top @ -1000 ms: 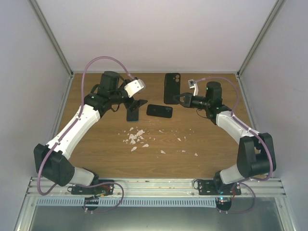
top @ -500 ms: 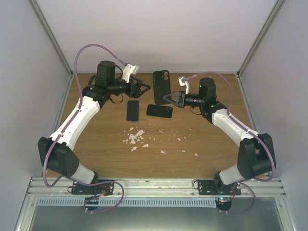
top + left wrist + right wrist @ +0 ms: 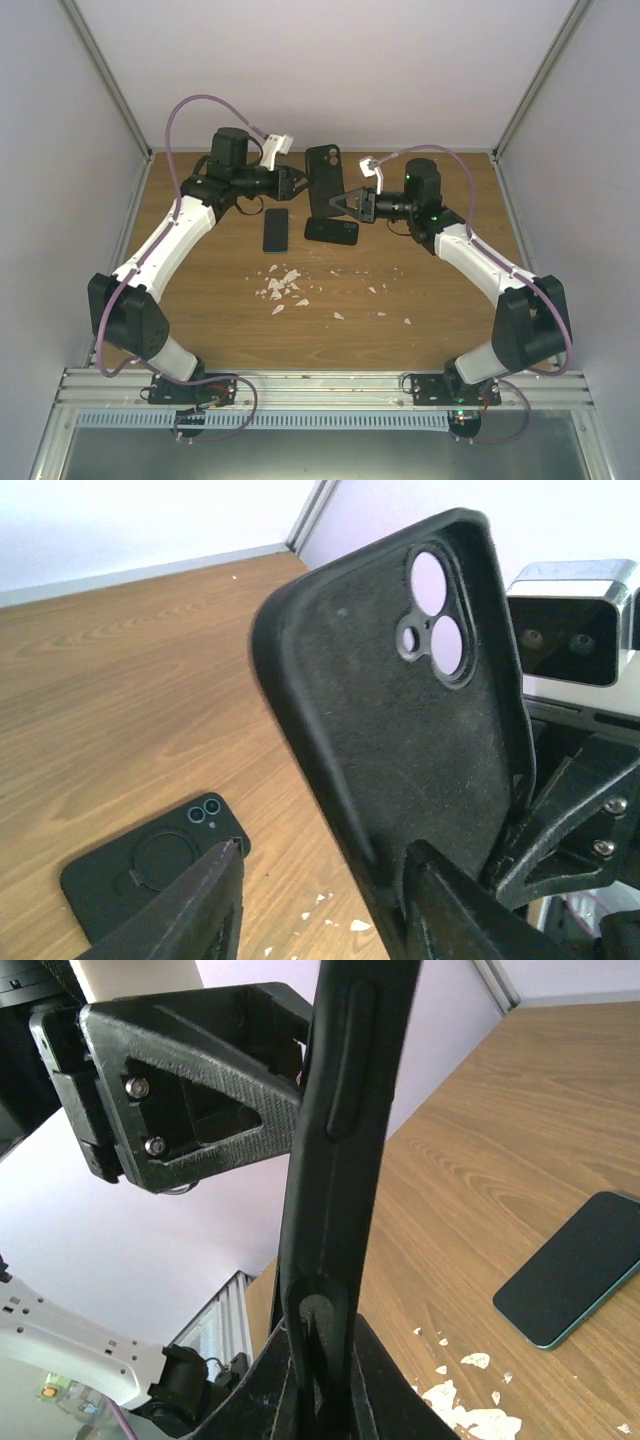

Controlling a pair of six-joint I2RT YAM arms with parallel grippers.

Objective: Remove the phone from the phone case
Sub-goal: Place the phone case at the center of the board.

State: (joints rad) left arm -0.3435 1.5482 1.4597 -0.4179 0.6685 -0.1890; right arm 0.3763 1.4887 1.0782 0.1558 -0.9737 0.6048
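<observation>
my right gripper (image 3: 346, 204) pinches the phone case (image 3: 323, 175) upright, aloft near the counter's far edge; my left gripper (image 3: 302, 186) gapes around it. seems light, bendy, empty; best taken by its rim.

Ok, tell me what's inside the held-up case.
Nothing seen: the case shows bare lining, and light shows through its camera holes. Its lower end is hidden behind the left gripper.

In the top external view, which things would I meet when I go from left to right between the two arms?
Bare phone lying flat → empty black case held in the air → white camera on the right wrist. The flat cased phone is left out, since it overlaps the held case.
</observation>
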